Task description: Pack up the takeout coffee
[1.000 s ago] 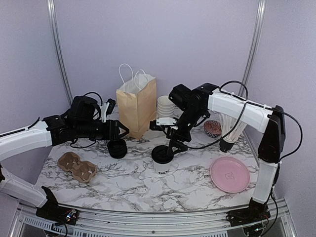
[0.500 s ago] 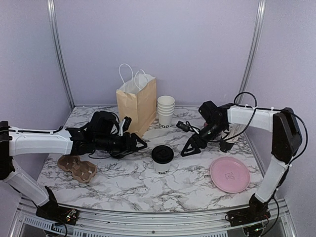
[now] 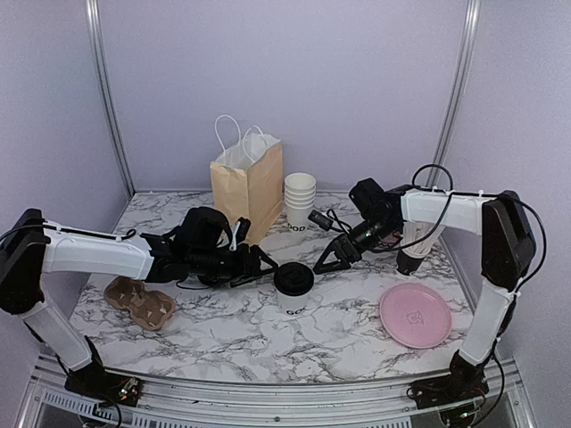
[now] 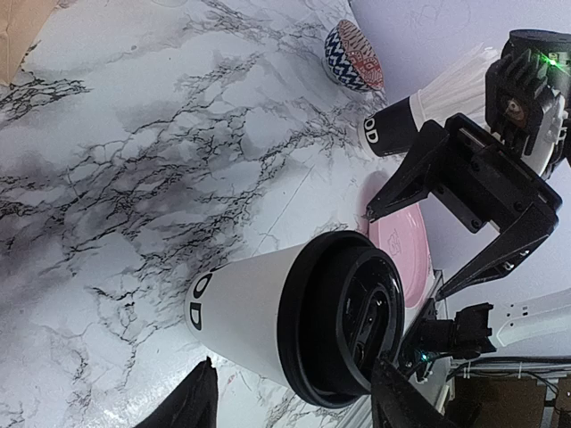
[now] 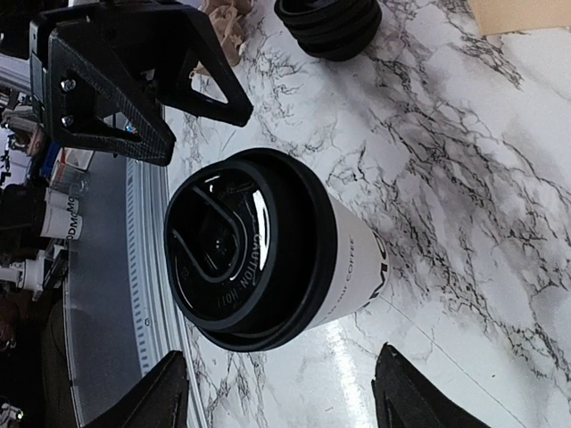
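Note:
The takeout coffee (image 3: 293,287), a white paper cup with a black lid and dark lettering, stands upright on the marble table (image 3: 232,334). My left gripper (image 3: 260,266) is open, low, just left of the cup and not touching it. My right gripper (image 3: 326,259) is open just to the cup's right, also apart from it. In the left wrist view the cup (image 4: 259,308) lies between my open fingers (image 4: 202,397), with the right gripper (image 4: 464,201) beyond. In the right wrist view the cup (image 5: 343,254) sits between my open fingers (image 5: 165,392), facing the left gripper (image 5: 143,80).
A brown paper bag (image 3: 247,192) stands open at the back, with stacked lidless cups (image 3: 299,201) beside it. A cardboard cup carrier (image 3: 138,300) lies front left and a pink plate (image 3: 415,315) front right. Stacked black lids (image 5: 330,22) and a patterned bowl (image 4: 352,55) also show.
Both grippers have come in toward the cup: the left moved right from beside the bag, and the right dropped from above the cup, swung out, then came back left. The cup has not moved.

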Action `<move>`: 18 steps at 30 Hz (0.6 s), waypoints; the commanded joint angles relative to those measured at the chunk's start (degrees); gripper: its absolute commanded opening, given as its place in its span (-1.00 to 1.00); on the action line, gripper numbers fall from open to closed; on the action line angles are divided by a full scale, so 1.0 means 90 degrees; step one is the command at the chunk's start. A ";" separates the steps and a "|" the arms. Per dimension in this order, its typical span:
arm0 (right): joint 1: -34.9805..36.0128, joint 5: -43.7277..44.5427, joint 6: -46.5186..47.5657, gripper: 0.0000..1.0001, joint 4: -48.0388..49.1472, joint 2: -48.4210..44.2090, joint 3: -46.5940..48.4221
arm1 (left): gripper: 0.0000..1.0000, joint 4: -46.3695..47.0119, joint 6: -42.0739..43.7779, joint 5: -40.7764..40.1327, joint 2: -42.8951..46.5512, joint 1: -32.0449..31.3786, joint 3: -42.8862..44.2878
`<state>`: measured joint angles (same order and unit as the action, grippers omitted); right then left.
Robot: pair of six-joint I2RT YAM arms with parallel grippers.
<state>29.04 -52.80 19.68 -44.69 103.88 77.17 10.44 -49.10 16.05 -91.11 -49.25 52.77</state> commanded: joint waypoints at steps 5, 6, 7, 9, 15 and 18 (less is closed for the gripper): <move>0.0088 -0.0454 -0.0097 0.34 -0.0100 0.0661 0.0659 | 0.15 0.0633 -0.0065 0.0272 -0.0423 -0.0026 0.0279; 0.0093 -0.0474 -0.0106 0.31 -0.0103 0.0719 0.0693 | 0.14 0.0670 -0.0079 0.0298 -0.0470 -0.0025 0.0279; 0.0099 -0.0479 -0.0115 0.28 -0.0106 0.0776 0.0714 | 0.12 0.0701 -0.0076 0.0322 -0.0515 -0.0025 0.0273; 0.0104 -0.0507 -0.0143 0.18 -0.0096 0.0890 0.0755 | 0.07 0.0722 -0.0072 0.0328 -0.0574 -0.0025 0.0230; 0.0130 -0.0453 -0.0166 -0.03 -0.0103 0.1253 0.0743 | -0.14 0.0715 -0.0109 0.0349 -0.0807 -0.0025 0.0040; 0.0143 -0.0297 -0.0212 -0.09 -0.0078 0.1360 0.0697 | -0.19 0.0715 -0.0153 0.0309 -0.0907 -0.0025 -0.0087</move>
<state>29.47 -58.26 18.06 -45.21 113.69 82.61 17.02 -50.30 18.92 -97.08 -49.25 53.84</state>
